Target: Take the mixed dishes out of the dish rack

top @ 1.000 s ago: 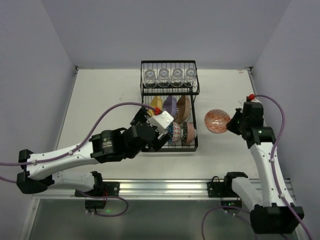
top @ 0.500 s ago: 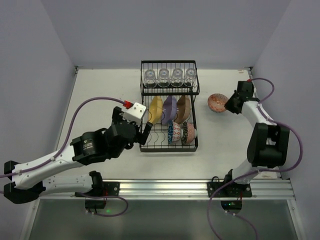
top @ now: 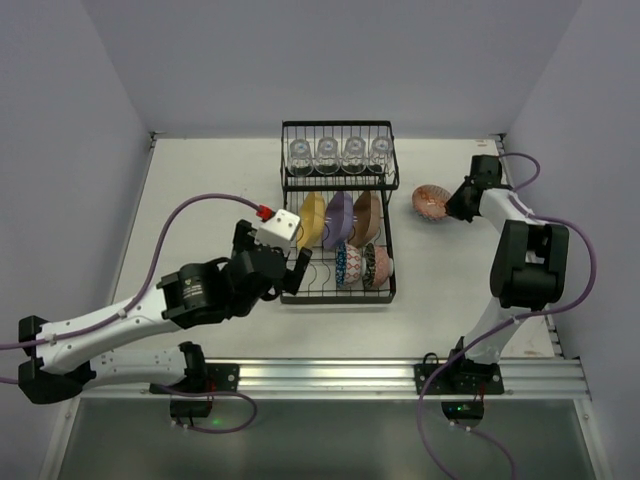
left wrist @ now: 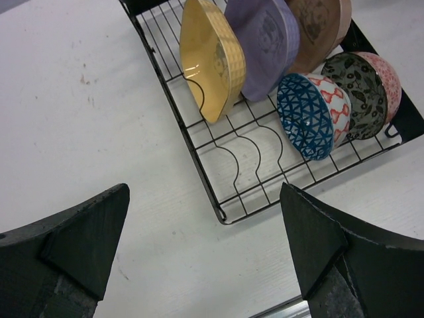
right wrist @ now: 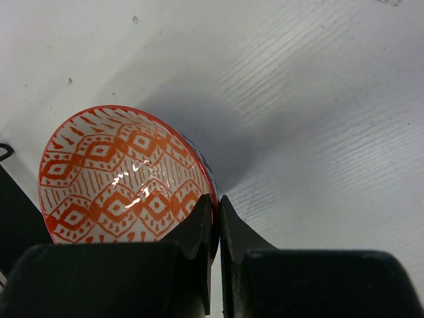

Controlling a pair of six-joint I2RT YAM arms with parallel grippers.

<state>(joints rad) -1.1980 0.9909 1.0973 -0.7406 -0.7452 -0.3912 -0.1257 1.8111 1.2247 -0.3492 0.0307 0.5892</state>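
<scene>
The black wire dish rack (top: 337, 290) stands mid-table. Several clear glasses (top: 340, 153) sit on its upper shelf. Yellow (left wrist: 211, 56), purple (left wrist: 265, 43) and brown (left wrist: 317, 26) bowls stand in its slots, with a blue bowl (left wrist: 306, 116) and further patterned bowls (left wrist: 363, 86) beside them. My left gripper (left wrist: 205, 248) is open and empty, over the table by the rack's near left corner. My right gripper (right wrist: 216, 212) is shut on the rim of an orange-patterned bowl (right wrist: 119, 175), held to the right of the rack (top: 432, 200).
White walls close in the table at the back and sides. A metal rail (top: 330, 375) runs along the near edge. The purple cable (top: 200, 205) of the left arm loops over the table left of the rack.
My right gripper has lowered the orange bowl beside the rack's right side and moved it towards the back of the table. My left gripper has pulled back out of the rack to its near left corner.
</scene>
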